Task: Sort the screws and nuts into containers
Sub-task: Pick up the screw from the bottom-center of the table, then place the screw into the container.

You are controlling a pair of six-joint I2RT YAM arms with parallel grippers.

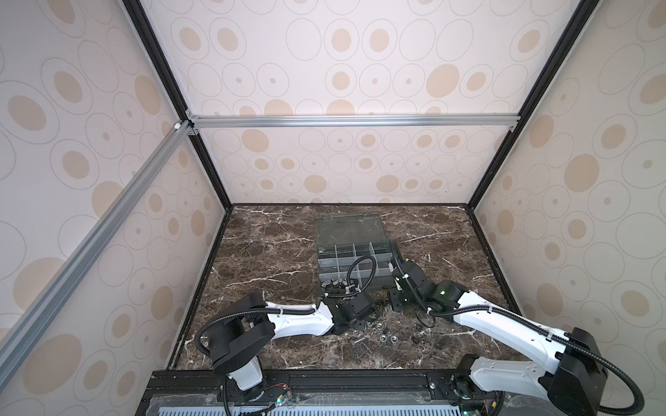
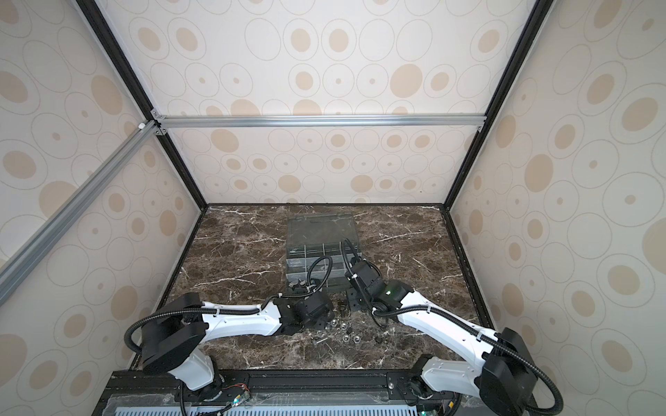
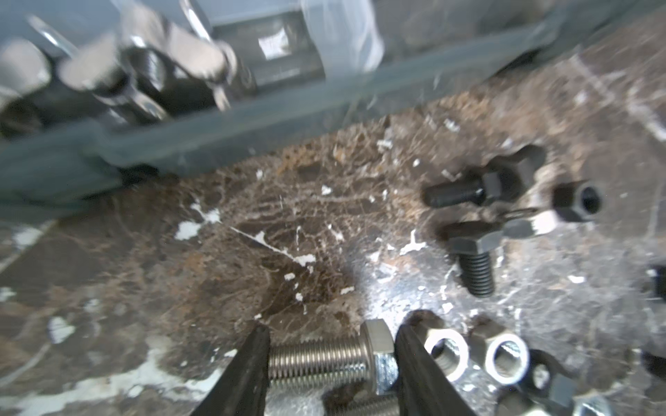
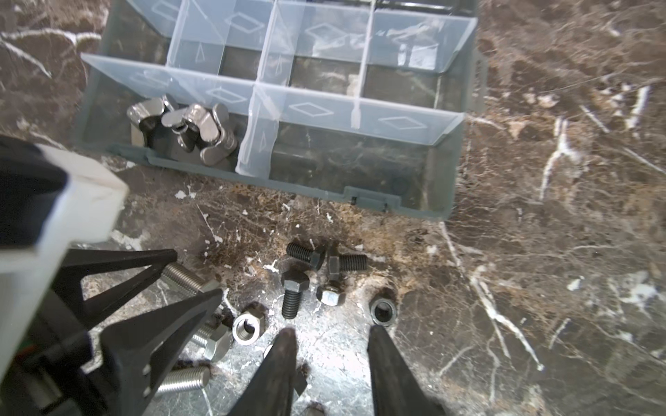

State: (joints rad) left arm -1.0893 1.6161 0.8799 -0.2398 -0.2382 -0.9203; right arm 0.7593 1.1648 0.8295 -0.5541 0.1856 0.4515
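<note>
My left gripper (image 3: 331, 342) is shut lengthwise on a silver screw (image 3: 317, 360) that lies on the marble, one finger at the thread end and one at the head. The right wrist view shows the same screw (image 4: 182, 279) between those fingers. Silver nuts (image 3: 447, 354) lie just beside it. My right gripper (image 4: 331, 333) is open over the table with nothing between its fingers. Black screws (image 4: 292, 295) and a black nut (image 4: 383, 311) lie just beyond its tips. The containers are compartments of a grey organiser box (image 4: 396, 201); its near corner compartment holds wing nuts (image 4: 187, 126).
In both top views the box (image 1: 355, 259) (image 2: 317, 252) stands mid-table with its clear lid (image 1: 349, 227) folded back. Loose parts (image 1: 385, 333) are scattered in front of it, between the two arms. Walls enclose the marble table (image 1: 270, 252).
</note>
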